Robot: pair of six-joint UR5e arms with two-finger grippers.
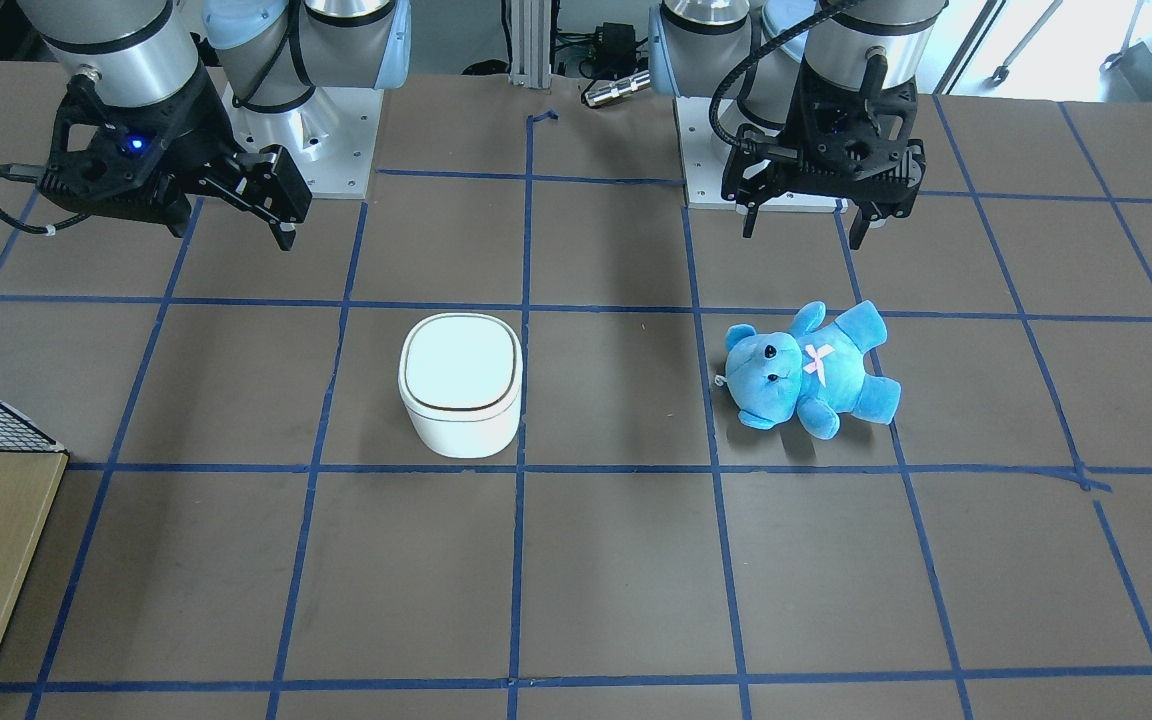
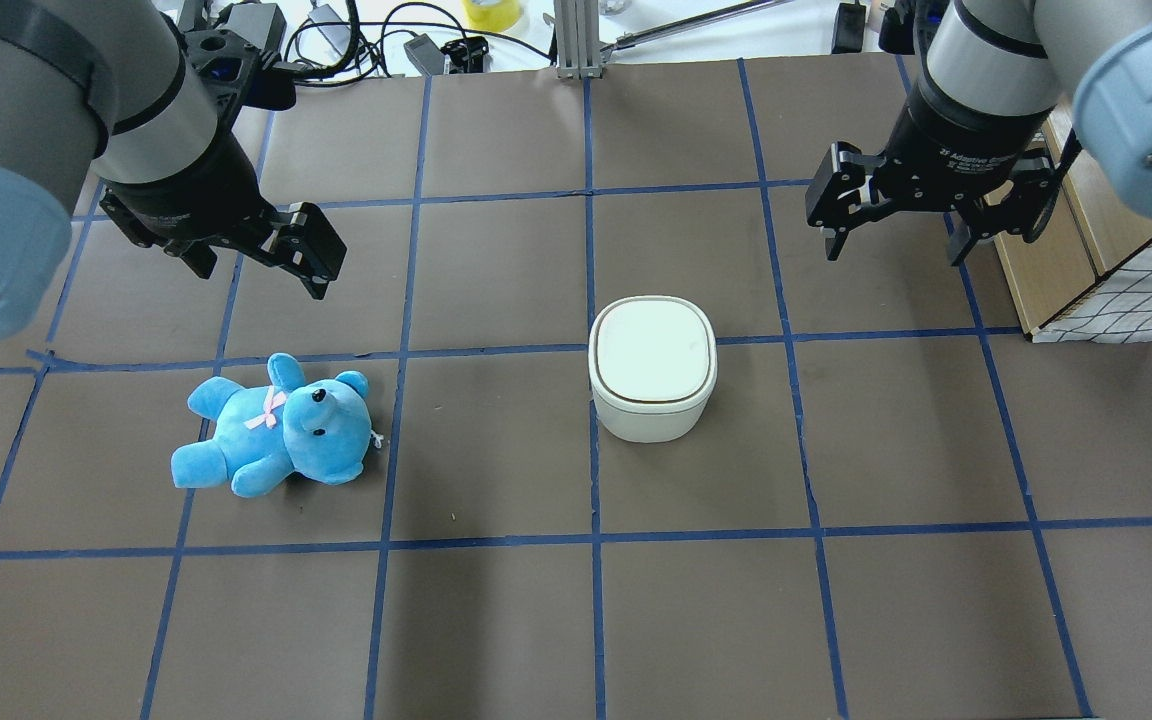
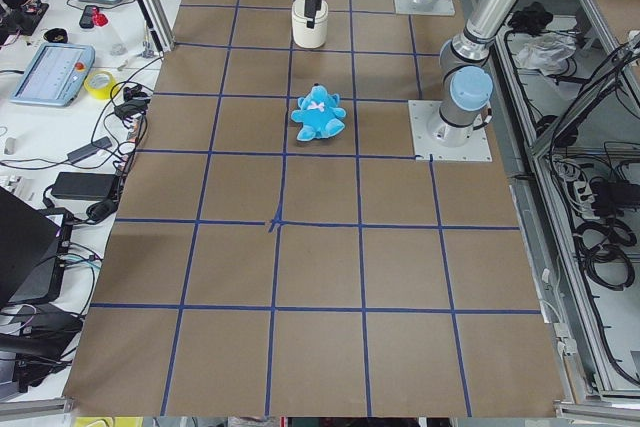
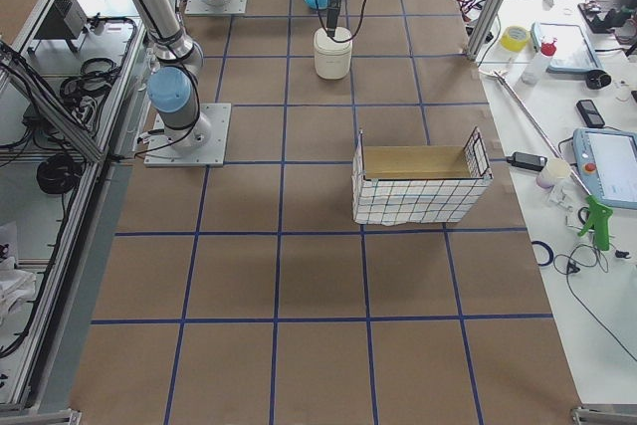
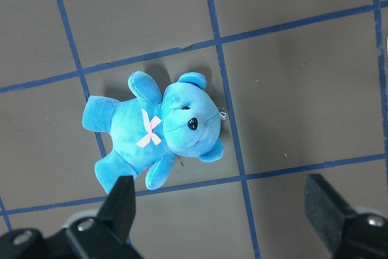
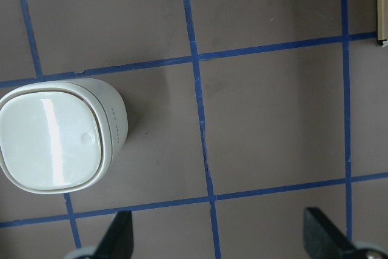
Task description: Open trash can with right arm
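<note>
The white trash can (image 2: 652, 368) stands near the table's middle with its flat lid shut; it also shows in the front view (image 1: 461, 400) and at the left of the right wrist view (image 6: 57, 141). My right gripper (image 2: 893, 250), the one with the blue light (image 1: 231, 225), is open and empty. It hovers above the table, apart from the can, off to its side and toward the robot's base. Its fingertips (image 6: 118, 238) frame bare table. My left gripper (image 2: 261, 270) is open and empty, hovering above the blue teddy bear (image 2: 276, 425).
A cardboard box with a wire-mesh wall (image 2: 1116, 270) stands at the table's right edge, close to the right arm. The teddy (image 5: 157, 131) lies on its back left of the can. Blue tape lines grid the brown table (image 2: 496, 620).
</note>
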